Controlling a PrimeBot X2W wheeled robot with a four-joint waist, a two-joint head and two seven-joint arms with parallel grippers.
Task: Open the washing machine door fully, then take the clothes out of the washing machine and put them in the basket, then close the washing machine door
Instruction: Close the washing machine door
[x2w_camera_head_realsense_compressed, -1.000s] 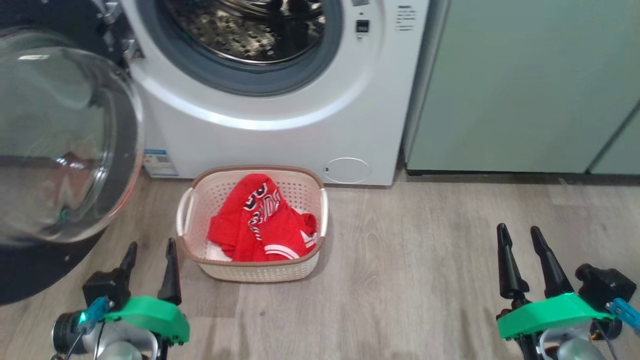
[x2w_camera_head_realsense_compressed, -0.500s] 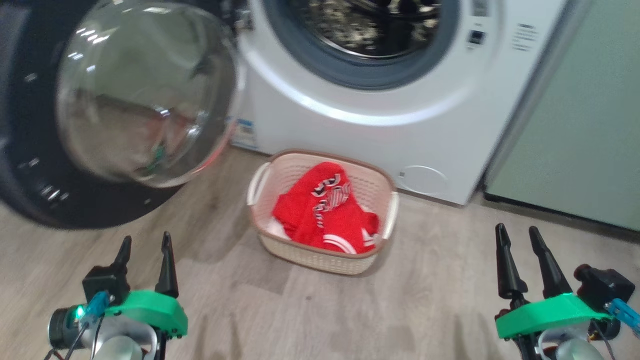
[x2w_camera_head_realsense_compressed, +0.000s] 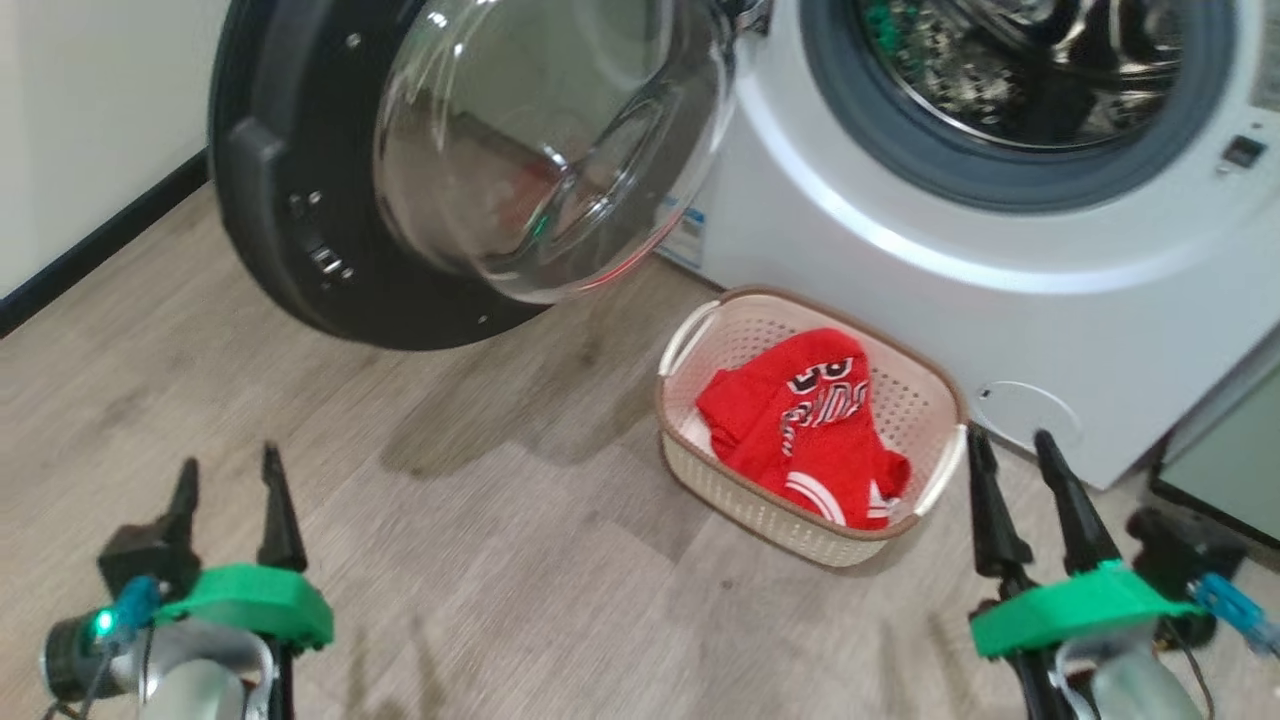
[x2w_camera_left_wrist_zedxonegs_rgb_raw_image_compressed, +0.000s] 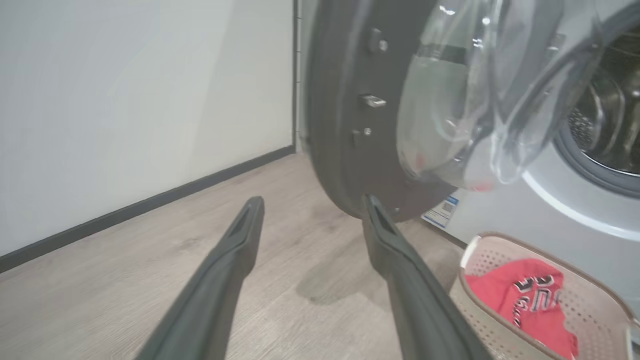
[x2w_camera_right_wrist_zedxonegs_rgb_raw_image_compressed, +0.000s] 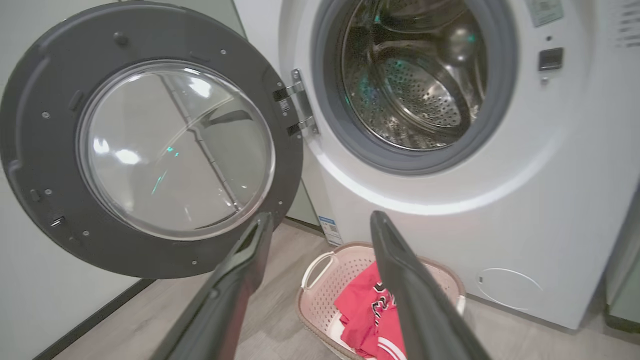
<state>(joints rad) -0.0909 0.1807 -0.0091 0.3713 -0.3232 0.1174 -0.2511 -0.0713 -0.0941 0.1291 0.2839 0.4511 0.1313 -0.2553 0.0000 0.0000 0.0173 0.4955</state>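
Nearest me, my left end effector (x2w_camera_head_realsense_compressed: 227, 468) and right end effector (x2w_camera_head_realsense_compressed: 1010, 445) hang low over the floor (x2w_camera_head_realsense_compressed: 500, 560), fingers (x2w_camera_head_realsense_compressed: 278, 520) pointing forward, both spread wide and empty. Just beyond the right one, the basket (x2w_camera_head_realsense_compressed: 760, 505) sits in front of the washing machine (x2w_camera_head_realsense_compressed: 900, 290), the clothes (x2w_camera_head_realsense_compressed: 810, 420) heaped inside it. Farther left, the washing machine door (x2w_camera_head_realsense_compressed: 290, 230) stands swung out, and the drum (x2w_camera_right_wrist_zedxonegs_rgb_raw_image_compressed: 415, 80) looks empty. I judge the door rigid on its hinge and its glass window (x2w_camera_head_realsense_compressed: 550, 150) slick and fragile, so I'd push the black rim (x2w_camera_left_wrist_zedxonegs_rgb_raw_image_compressed: 330, 125) near its free edge.
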